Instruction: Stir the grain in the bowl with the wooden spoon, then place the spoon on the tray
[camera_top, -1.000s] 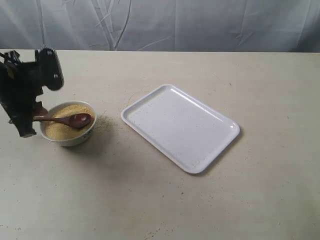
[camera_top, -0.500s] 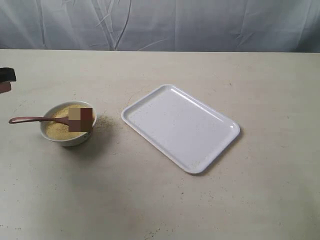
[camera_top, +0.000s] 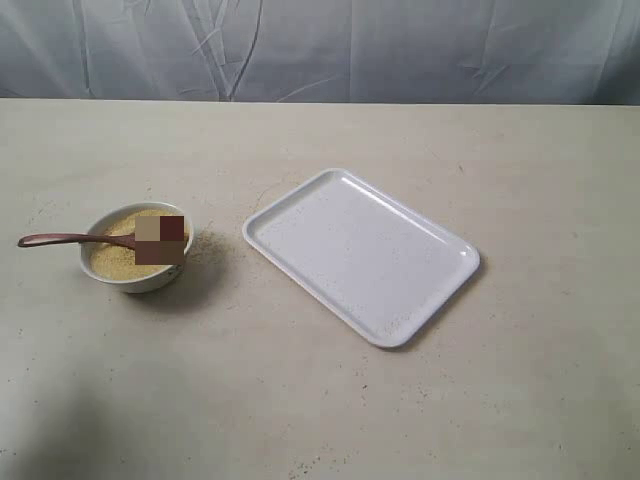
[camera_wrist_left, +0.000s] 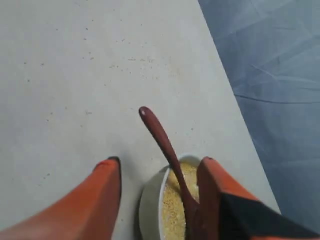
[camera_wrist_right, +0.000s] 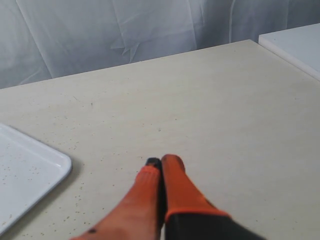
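The small white bowl (camera_top: 137, 268) sits at the table's left, filled with yellow-tan grain (camera_top: 112, 258). The dark wooden spoon (camera_top: 62, 239) rests in it, handle jutting left over the rim, its scoop blurred out. The white tray (camera_top: 360, 255) lies empty mid-table. Neither gripper shows in the exterior view. In the left wrist view my left gripper (camera_wrist_left: 160, 160) is open off to the left of the bowl (camera_wrist_left: 150, 202); the spoon (camera_wrist_left: 160, 135) runs between its orange fingers (camera_wrist_left: 107, 187), close to one, ungripped, over the grain (camera_wrist_left: 172, 212). My right gripper (camera_wrist_right: 161, 161) is shut on nothing over bare table beside the tray's corner (camera_wrist_right: 30, 170).
Scattered grains (camera_top: 210, 240) lie on the table just right of the bowl. A grey cloth backdrop (camera_top: 320, 45) runs along the far edge. The right wrist view shows a white surface's corner (camera_wrist_right: 295, 45) beyond the table's edge.
My left arm, which stood at the spoon's handle a second ago, has drawn away left and left the exterior view. The spoon stays resting in the bowl.
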